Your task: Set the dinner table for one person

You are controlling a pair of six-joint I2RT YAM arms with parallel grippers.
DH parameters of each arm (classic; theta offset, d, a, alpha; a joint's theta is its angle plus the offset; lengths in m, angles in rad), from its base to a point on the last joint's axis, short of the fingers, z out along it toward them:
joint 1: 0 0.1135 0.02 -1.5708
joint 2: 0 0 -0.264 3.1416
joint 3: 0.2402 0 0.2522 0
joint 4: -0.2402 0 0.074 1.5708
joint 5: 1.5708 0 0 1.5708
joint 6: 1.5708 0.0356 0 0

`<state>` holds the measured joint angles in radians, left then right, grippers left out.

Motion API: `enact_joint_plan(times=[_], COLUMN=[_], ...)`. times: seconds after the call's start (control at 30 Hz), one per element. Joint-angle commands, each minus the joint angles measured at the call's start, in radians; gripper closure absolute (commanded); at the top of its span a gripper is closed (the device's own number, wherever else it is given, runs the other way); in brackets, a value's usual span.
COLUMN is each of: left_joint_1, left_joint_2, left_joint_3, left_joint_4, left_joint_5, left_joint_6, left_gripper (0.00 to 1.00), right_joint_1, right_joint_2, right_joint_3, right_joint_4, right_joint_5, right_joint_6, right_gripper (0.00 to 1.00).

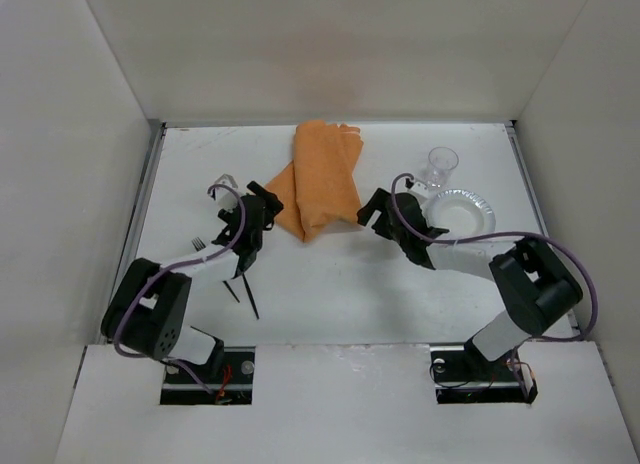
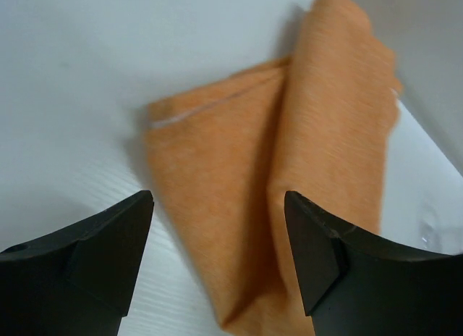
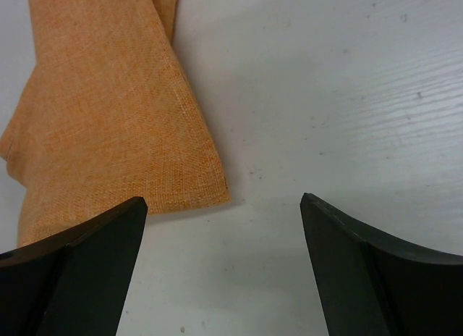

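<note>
The white dinner table holds a folded orange cloth mat, lying crumpled in the middle toward the back. My left gripper hovers at the mat's left corner; in the left wrist view the jaws stand open over the orange cloth, holding nothing. My right gripper is just right of the mat's near corner. In its wrist view the jaws are wide open over bare table, with the mat's corner up to the left.
A clear plastic cup stands at the back right, with a silvery plate just in front of it. A fork and another thin black utensil lie by the left arm. White walls close in three sides.
</note>
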<state>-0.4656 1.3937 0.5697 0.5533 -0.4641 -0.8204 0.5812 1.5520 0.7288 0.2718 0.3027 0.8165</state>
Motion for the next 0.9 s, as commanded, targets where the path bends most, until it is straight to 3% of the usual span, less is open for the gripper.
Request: enact_joint_plan(times=[0.0, 0.27, 0.37, 0.5, 0.63, 0.7, 0.87], left_joint_1=[0.092, 0.175, 0.189, 0.192, 0.196, 0.209, 0.213], left_joint_2=[0.068, 0.315, 0.373, 0.416, 0.416, 0.380, 0.233], left_joint_3=[0.028, 0.125, 0.150, 0.174, 0.171, 0.141, 0.055], left_joint_4=[-0.024, 0.072, 0.080, 0.080, 0.089, 0.117, 0.171], left_joint_5=[0.091, 0.220, 0.242, 0.240, 0.237, 0.231, 0.157], left_joint_6=[-0.060, -0.066, -0.072, -0.077, -0.079, -0.080, -0.053], left_gripper=[0.29, 0.31, 0.38, 0.55, 0.76, 0.85, 0.90], right_joint_1=[0.018, 0.019, 0.015, 0.010, -0.005, -0.017, -0.037], right_joint_2=[0.045, 0.143, 0.167, 0.209, 0.224, 0.201, 0.010], right_joint_3=[0.052, 0.096, 0.109, 0.135, 0.146, 0.146, 0.103], right_joint_4=[0.063, 0.087, 0.107, 0.132, 0.205, 0.227, 0.167], right_joint_5=[-0.037, -0.045, -0.066, -0.102, -0.140, -0.134, -0.009], right_joint_6=[0.088, 0.157, 0.173, 0.208, 0.245, 0.239, 0.100], right_gripper=[0.07, 0.10, 0.15, 0.30, 0.65, 0.77, 0.87])
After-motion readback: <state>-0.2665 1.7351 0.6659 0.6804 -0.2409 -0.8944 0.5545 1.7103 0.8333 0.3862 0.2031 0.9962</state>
